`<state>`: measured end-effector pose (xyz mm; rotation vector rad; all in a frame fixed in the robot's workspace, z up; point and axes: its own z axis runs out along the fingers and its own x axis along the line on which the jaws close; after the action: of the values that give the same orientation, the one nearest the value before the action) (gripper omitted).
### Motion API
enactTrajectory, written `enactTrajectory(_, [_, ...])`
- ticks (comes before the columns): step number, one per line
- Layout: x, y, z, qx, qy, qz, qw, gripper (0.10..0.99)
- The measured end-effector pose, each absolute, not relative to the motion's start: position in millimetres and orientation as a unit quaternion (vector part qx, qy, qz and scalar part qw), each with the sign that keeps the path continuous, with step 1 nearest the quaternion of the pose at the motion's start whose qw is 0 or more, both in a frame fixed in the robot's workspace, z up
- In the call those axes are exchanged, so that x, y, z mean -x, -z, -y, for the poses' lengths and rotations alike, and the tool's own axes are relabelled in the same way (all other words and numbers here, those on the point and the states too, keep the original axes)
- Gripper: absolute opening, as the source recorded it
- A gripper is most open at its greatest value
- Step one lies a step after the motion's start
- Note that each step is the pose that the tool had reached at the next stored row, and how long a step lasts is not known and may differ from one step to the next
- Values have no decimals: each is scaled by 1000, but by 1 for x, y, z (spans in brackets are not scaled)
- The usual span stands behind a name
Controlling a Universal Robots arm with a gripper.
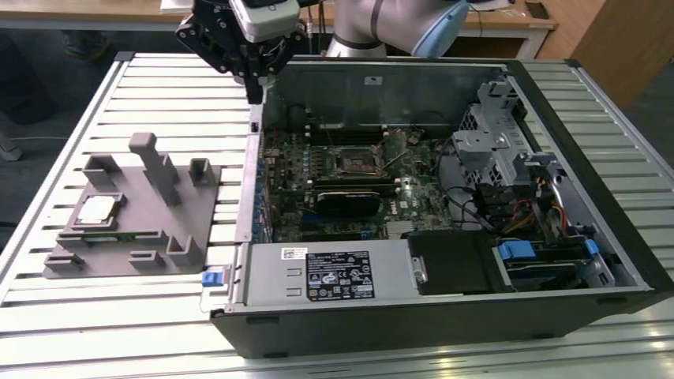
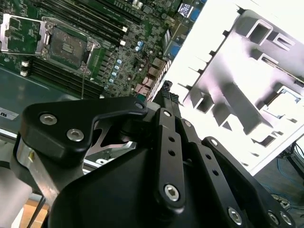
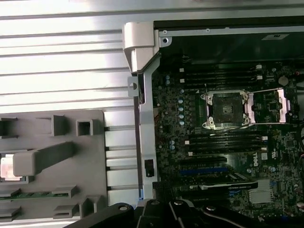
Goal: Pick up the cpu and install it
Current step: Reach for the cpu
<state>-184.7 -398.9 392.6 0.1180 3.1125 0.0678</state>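
Note:
The cpu (image 1: 97,209) is a small pale square chip lying in a recess of the grey fixture (image 1: 158,237), at the exterior view's left. It also shows as a pale patch, the cpu (image 2: 286,100) in the second wrist view and the cpu (image 3: 6,167) in the first wrist view. My gripper (image 1: 254,93) hangs above the back left corner of the open computer case, well apart from the chip. Its black fingers (image 2: 166,92) meet at a point with nothing between them. The dark socket (image 1: 353,160) with its metal frame sits on the motherboard.
The open computer case (image 1: 589,260) fills the exterior view's right half, with a black cooler block (image 1: 348,201), drive cage and cables inside. Case and fixture both rest on a ribbed metal table (image 1: 169,95). One tall post rises from the fixture (image 1: 147,158).

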Motion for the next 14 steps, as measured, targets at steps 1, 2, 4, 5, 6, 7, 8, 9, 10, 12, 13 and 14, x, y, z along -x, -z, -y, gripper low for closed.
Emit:
enactTrajectory(1, [186,-393,399,-38,-22,-999,13,106])
enactTrajectory(2, [187,-393,399,-38,-22,-999,13,106])
enactTrajectory(4, [188,-393,399,-38,-22,-999,13,106])
enactTrajectory(5, [189,-392,399,-38,-22,-999,13,106])
enactTrajectory(6, [190,-392,399,-38,-22,-999,13,106])
enactTrajectory(7, [191,-392,399,-38,-22,-999,13,106])
enactTrajectory(8, [191,-392,399,-38,-22,-999,13,106])
enactTrajectory(9, [192,-392,399,-38,-22,-999,13,106])
enactTrajectory(10, [193,-392,399,-38,-22,-999,13,106])
enactTrajectory(12, [196,-392,399,-38,-22,-999,13,106])
enactTrajectory(13, [197,-392,399,-38,-22,-999,13,106])
enactTrajectory(14, [199,-392,399,-38,-22,-999,13,106])
